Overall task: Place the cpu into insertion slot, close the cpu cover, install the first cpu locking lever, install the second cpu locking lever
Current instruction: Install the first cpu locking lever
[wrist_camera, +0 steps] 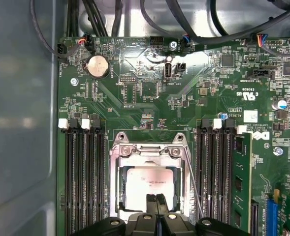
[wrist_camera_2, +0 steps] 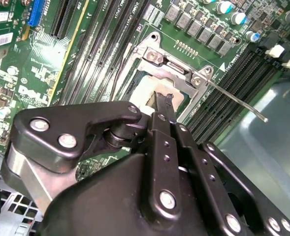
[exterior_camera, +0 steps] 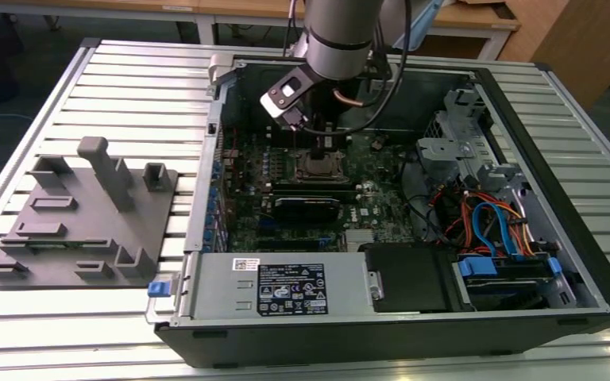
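The open computer case [exterior_camera: 390, 343] held the green motherboard [wrist_camera: 149, 98]. On it the cpu cover [wrist_camera: 116, 169] lay down over the insertion slot [exterior_camera: 301, 173], framing the cpu [wrist_camera: 149, 181] seated inside. The chip looked light, stiff and fragile on its underside, best taken by its edges. A thin, springy locking lever [wrist_camera_2: 236, 100] stood free beside the socket. The gripper [wrist_camera: 156, 200] had its fingers pressed together, holding nothing. Its tips were just over the cpu's edge, and I could not tell whether they touched it.
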Robot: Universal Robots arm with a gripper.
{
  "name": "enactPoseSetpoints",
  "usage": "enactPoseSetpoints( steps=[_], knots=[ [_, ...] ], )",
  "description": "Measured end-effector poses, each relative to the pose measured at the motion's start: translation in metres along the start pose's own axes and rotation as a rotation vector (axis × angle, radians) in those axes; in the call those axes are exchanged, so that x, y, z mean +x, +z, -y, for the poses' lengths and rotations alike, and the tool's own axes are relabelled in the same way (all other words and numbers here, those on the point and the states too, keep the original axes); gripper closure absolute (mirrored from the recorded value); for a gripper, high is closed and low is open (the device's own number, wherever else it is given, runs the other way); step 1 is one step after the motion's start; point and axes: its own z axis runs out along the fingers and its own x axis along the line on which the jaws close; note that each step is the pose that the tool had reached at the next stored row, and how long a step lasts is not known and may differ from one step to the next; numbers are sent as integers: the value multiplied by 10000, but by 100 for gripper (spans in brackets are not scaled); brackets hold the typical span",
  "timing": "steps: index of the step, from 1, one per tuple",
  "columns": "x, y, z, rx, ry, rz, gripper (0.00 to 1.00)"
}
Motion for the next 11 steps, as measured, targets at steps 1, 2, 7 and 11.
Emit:
enactPoseSetpoints(
  steps=[1,2,7,11],
  knots=[
    [0,-12,0,0,0,-1,90],
    [1,-23,1,0,0,0,90],
    [2,-66,1,0,0,0,90],
    [3,-116,3,1,0,1,90]
  ],
)
